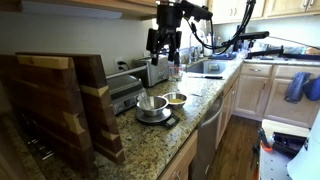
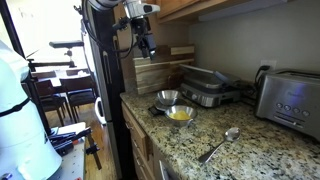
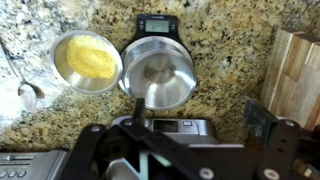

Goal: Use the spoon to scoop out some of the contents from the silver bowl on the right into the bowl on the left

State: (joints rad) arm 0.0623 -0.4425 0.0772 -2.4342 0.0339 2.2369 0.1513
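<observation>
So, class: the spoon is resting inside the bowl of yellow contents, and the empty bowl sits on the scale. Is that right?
Not quite. The spoon lies on the granite counter, apart from both bowls, as an exterior view shows. The rest holds: the empty bowl sits on the scale, beside the bowl of yellow contents.

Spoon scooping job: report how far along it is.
Nothing done: the spoon lies on the counter, the filled bowl holds yellow contents, the empty bowl has none. In hand: the gripper hovers above the bowls, holding nothing. Left: grasp spoon, scoop, transfer.
</observation>
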